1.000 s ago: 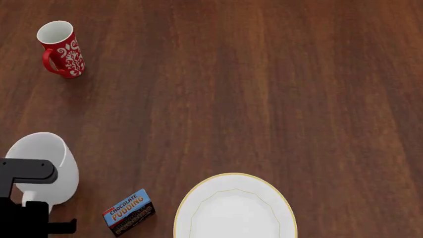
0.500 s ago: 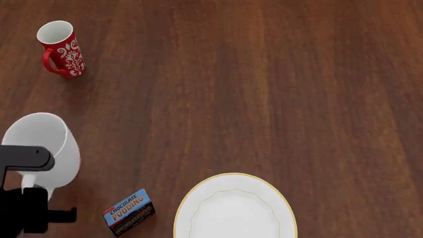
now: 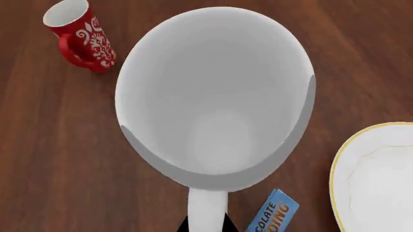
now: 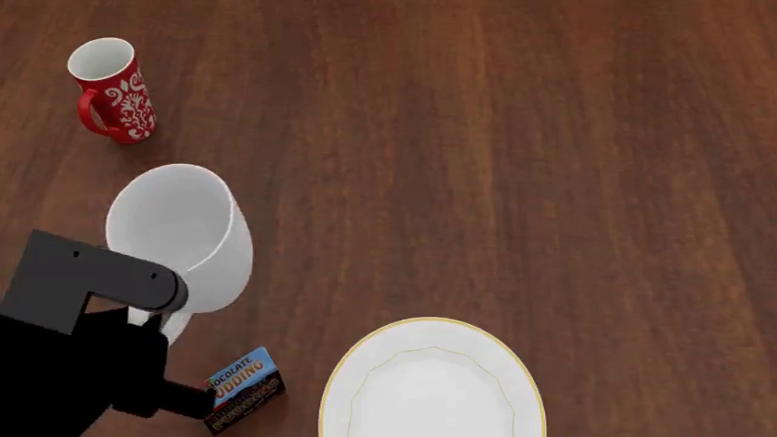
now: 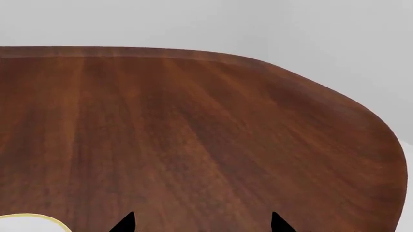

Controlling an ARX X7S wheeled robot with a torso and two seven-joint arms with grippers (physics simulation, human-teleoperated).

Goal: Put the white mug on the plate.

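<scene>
The tall white mug (image 4: 182, 237) is held by its handle in my left gripper (image 4: 164, 323) and hangs above the table, left of the plate. In the left wrist view the white mug (image 3: 216, 92) fills the frame, mouth toward the camera, and the gripper (image 3: 206, 224) is shut on its handle. The plate (image 4: 431, 382), white with a gold rim, lies at the front centre; it also shows in the left wrist view (image 3: 377, 179) and the right wrist view (image 5: 29, 223). My right gripper (image 5: 201, 224) is open and empty over bare table.
A red floral mug (image 4: 113, 91) stands at the far left; it also shows in the left wrist view (image 3: 81, 36). A chocolate pudding box (image 4: 240, 390) lies between the white mug and the plate. The table's far edge (image 5: 193, 53) curves round in the right wrist view.
My left gripper has lifted the white mug and carried it to the right and farther from me, toward the middle. The plate, red mug and box have not moved.
</scene>
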